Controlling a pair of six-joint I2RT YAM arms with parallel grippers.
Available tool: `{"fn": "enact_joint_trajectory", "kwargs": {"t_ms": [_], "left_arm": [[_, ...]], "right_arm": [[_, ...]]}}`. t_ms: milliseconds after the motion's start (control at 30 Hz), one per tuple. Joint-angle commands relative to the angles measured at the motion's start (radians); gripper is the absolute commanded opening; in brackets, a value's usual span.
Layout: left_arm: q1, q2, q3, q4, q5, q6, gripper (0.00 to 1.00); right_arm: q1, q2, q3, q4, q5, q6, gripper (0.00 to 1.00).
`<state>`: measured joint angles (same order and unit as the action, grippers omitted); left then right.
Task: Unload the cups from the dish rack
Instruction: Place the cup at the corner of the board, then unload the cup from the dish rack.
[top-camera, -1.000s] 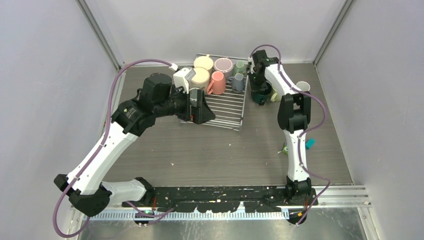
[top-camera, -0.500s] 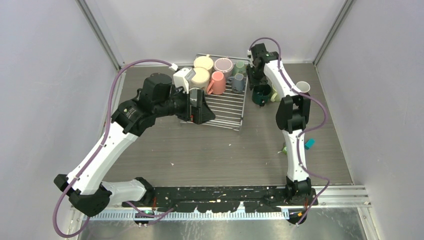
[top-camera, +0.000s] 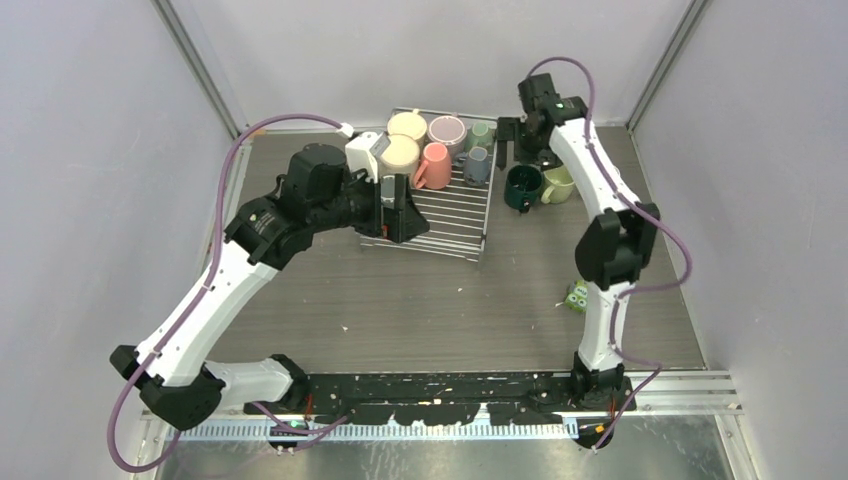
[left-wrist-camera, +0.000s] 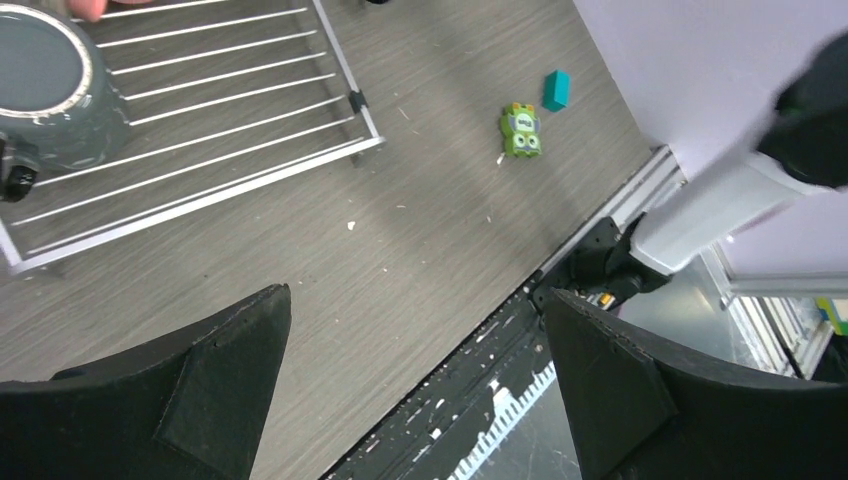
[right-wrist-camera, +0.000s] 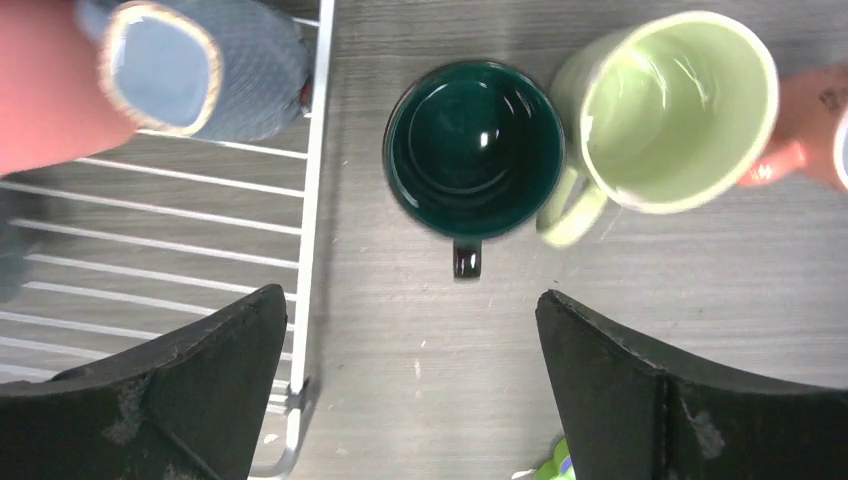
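Note:
The dish rack (top-camera: 452, 218) lies at the back centre, and several cups stand at its far end: two cream (top-camera: 402, 153), a mauve (top-camera: 446, 130), a salmon pink (top-camera: 434, 166), a grey-blue (top-camera: 476, 165). A dark teal cup (top-camera: 522, 187) and a pale green cup (top-camera: 559, 184) stand upright on the table to the right of the rack. My right gripper (top-camera: 520, 148) hovers above the teal cup (right-wrist-camera: 473, 148), open and holding nothing (right-wrist-camera: 410, 295). My left gripper (top-camera: 404, 212) hangs open over the rack's near left part, also with nothing between its fingers (left-wrist-camera: 414, 300).
A green toy (top-camera: 577, 295) lies on the table to the right, with a small teal block (left-wrist-camera: 556, 88) beside it. In the right wrist view a salmon cup (right-wrist-camera: 815, 135) sits right of the pale green cup (right-wrist-camera: 670, 105). Pale grey-white walls close in both sides.
My right gripper has opened, letting go of the dark teal cup on the table, and risen away from it. The left arm has hardly moved.

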<state>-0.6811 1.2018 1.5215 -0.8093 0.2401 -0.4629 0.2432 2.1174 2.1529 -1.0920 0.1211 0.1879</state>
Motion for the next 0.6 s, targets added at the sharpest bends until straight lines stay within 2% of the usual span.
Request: {"fn": "enact_joint_trajectory", "kwargs": {"t_ms": [0, 167, 300, 567], "left_arm": [[0.000, 0.014, 0.045, 0.005, -0.109, 0.040, 1.00], [0.010, 0.064, 0.054, 0.002, -0.277, 0.107, 1.00], [0.048, 0.129, 0.048, 0.023, -0.353, 0.139, 1.00], [0.171, 0.205, -0.084, 0.227, -0.303, 0.170, 1.00]], "right_arm": [[0.016, -0.248, -0.128, 0.116, -0.010, 0.119, 1.00], [0.020, -0.438, -0.318, 0.240, -0.080, 0.241, 1.00], [0.021, -0.580, -0.472, 0.341, -0.107, 0.325, 1.00], [0.025, -0.744, -0.626, 0.440, -0.174, 0.385, 1.00]]}}
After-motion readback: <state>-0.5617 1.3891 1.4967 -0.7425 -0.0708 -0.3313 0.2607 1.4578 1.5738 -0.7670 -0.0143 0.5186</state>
